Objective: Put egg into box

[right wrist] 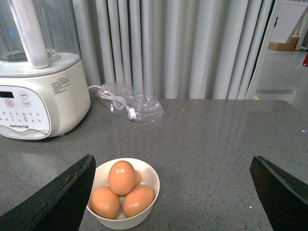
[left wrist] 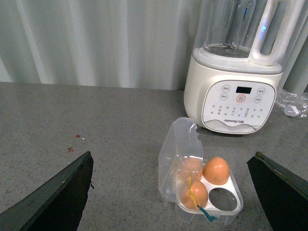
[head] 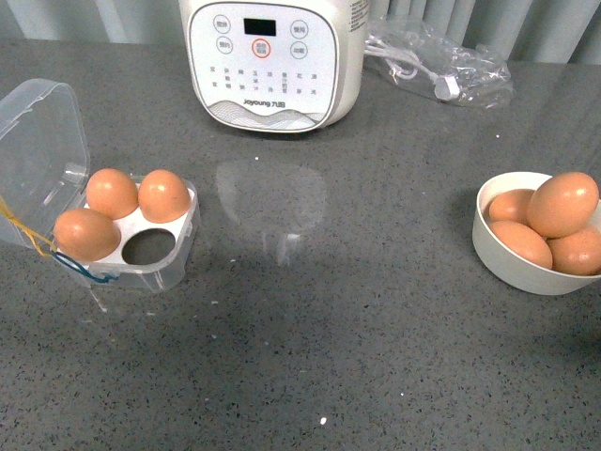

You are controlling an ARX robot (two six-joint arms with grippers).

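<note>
Egg [head: 563,204] for this job is, I judge, the topmost one in the bowl [head: 512,268] on the robot's right, resting on the others and so the easiest to lift from above without disturbing them. Well apart on the left of the bench [head: 357,366], the box [head: 177,265] sits with its lid [head: 42,141] swung back, which leaves all four seats open from overhead. Three eggs [head: 111,193] fill three seats, and the one free hole [head: 150,247], at the corner nearest the robot and the bowl, is where the egg should go. Neither arm shows in the front view. By the wrist views, the left end effector [left wrist: 173,155] hangs back from the box, fingers spread wide with nothing between them. The right end effector [right wrist: 173,159] hangs back from the bowl, equally wide and empty, and looks the better placed to reach the egg. Nothing stands on the bench between bowl and box, so a carry across looks unobstructed. The lid rises on the box's far-left side, out of that path, but the neighbouring eggs crowd the hole and a slanted descent could knock them. Farther back stand a white blender [head: 272,66] and, to its right, a clear bag [head: 437,66] holding a cable. A grey curtain [right wrist: 168,48] hangs behind.
</note>
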